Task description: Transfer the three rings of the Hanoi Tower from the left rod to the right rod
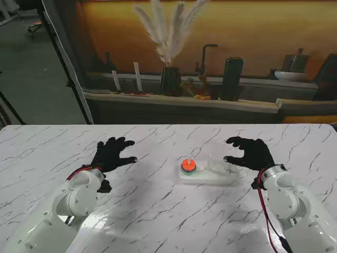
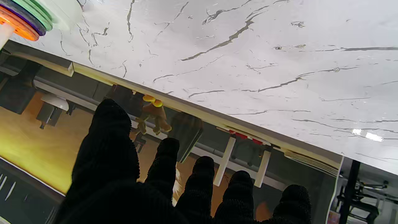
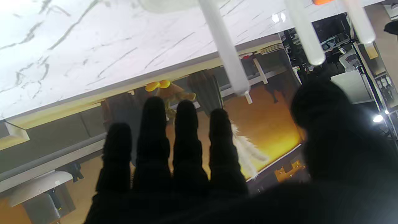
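**Both hands spread beside the tower, rings stacked on the left rod**

Beyond the far table edge, in the upper half of the stand view, a shelf (image 1: 179,100) carries a dark vase (image 1: 170,80) of pale pampas plumes, a black faucet (image 1: 206,59), a dark upright block (image 1: 232,77) and two white slats (image 1: 138,77) leaning against an orange backdrop. None of this reaches the table. Nothing lies between either hand and the tower.

The table (image 1: 158,211) is white marble with grey veins, lit with soft glare. Grey floor shows in the upper left of the frame.

The white base (image 1: 208,174) sits right of the frame's centre. The rings (image 1: 188,167) are stacked on its left rod, orange on top; the left wrist view shows purple and green ones under it (image 2: 26,15). In the right wrist view three pale rods (image 3: 225,49) appear; the two on the right end of the base are bare.

The left hand (image 1: 111,154), in a black glove, hovers left of centre with fingers (image 2: 108,137) spread, holding nothing, well apart from the base. The right hand (image 1: 251,152) hovers just beside the base's right end, fingers (image 3: 186,133) extended and thumb apart, also holding nothing.
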`<state>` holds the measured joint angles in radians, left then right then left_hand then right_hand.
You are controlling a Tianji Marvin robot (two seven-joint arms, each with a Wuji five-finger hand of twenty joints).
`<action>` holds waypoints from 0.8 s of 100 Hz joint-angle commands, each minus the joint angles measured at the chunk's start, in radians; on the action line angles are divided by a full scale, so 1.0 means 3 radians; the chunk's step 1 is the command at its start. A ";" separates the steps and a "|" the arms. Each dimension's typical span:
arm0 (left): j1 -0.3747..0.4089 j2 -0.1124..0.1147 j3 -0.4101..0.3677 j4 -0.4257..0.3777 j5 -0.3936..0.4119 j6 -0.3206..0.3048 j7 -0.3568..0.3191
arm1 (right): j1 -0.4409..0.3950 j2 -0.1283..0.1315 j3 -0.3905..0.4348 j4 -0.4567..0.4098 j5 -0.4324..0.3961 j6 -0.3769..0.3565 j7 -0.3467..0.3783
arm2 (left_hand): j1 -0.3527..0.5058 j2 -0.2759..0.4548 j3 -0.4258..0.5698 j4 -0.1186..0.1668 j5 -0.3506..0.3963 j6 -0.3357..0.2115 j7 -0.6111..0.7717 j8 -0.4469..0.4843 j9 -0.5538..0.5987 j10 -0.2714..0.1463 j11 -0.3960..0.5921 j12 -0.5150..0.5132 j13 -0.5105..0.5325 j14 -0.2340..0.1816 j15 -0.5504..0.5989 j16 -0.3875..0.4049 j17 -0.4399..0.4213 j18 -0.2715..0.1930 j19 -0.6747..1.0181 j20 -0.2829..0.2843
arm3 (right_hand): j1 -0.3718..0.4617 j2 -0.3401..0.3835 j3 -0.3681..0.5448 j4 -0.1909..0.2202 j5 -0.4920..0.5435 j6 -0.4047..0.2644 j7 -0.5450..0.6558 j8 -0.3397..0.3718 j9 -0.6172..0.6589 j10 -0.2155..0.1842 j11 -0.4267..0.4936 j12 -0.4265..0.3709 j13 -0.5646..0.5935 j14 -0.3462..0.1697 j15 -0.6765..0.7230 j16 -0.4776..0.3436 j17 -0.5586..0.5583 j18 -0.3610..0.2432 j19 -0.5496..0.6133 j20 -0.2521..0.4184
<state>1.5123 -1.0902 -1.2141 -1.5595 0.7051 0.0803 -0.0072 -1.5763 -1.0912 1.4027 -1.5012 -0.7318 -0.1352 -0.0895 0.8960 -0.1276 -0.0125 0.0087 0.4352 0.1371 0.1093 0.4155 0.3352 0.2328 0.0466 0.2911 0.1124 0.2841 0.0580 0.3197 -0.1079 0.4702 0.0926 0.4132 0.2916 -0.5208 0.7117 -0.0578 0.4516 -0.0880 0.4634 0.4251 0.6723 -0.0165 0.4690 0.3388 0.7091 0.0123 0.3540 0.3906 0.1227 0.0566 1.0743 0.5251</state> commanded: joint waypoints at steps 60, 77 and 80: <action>-0.0013 -0.0013 0.0007 0.0007 0.0027 -0.0050 -0.0016 | 0.0043 -0.0014 -0.0009 0.0020 -0.0004 -0.0053 0.0034 | 0.0028 0.0095 -0.0045 -0.0075 -0.0107 0.0006 -0.0041 -0.0080 -0.0126 0.0004 -0.0043 -0.0061 -0.0077 -0.0074 -0.0059 -0.0006 -0.0033 0.0088 -0.0139 -0.0003 | -0.0013 -0.0018 -0.0017 0.0082 0.0091 -0.0037 0.0016 -0.0033 -0.0042 -0.0010 0.0009 -0.0012 -0.0162 0.0013 -0.0038 -0.0019 -0.0144 0.1017 -0.0044 -0.0001; -0.0020 -0.0005 0.0002 0.0019 0.0035 -0.0085 -0.0048 | 0.0006 -0.0006 0.0018 0.0016 -0.0087 -0.0085 0.0001 | 0.0029 0.0094 -0.0045 -0.0075 -0.0106 0.0007 -0.0039 -0.0081 -0.0123 0.0001 -0.0041 -0.0060 -0.0084 -0.0078 -0.0064 -0.0008 -0.0034 0.0092 -0.0141 -0.0003 | -0.0206 -0.0187 0.0151 0.0075 0.0083 -0.0075 -0.0021 -0.0037 -0.0151 -0.0007 -0.0067 -0.0030 -0.0299 0.0040 -0.0189 -0.0080 -0.0248 0.1047 -0.0168 -0.0040; -0.0020 -0.0006 0.0002 0.0023 0.0031 -0.0086 -0.0046 | 0.0002 -0.0005 0.0024 0.0008 -0.0091 -0.0090 0.0005 | 0.0027 0.0093 -0.0046 -0.0075 -0.0104 0.0005 -0.0038 -0.0081 -0.0123 0.0004 -0.0041 -0.0060 -0.0074 -0.0073 -0.0060 -0.0006 -0.0034 0.0092 -0.0141 -0.0003 | -0.0224 -0.0203 0.0158 0.0073 0.0079 -0.0078 -0.0027 -0.0038 -0.0164 -0.0013 -0.0078 -0.0034 -0.0315 0.0038 -0.0205 -0.0085 -0.0265 0.1050 -0.0187 -0.0047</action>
<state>1.5048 -1.0900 -1.2144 -1.5588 0.7144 0.0782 -0.0083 -1.5626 -1.0907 1.4108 -1.4947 -0.7616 -0.1560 -0.0891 0.8959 -0.1277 -0.0125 0.0087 0.4351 0.1370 0.1092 0.4051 0.3351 0.2328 0.0466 0.2911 0.1123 0.2840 0.0580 0.3197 -0.1079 0.4703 0.0926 0.4132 0.2631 -0.5564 0.7389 -0.0578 0.4518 -0.0880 0.4638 0.4251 0.6695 -0.0165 0.4623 0.3387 0.6410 0.0206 0.3131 0.3792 0.0701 0.0566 1.0380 0.5217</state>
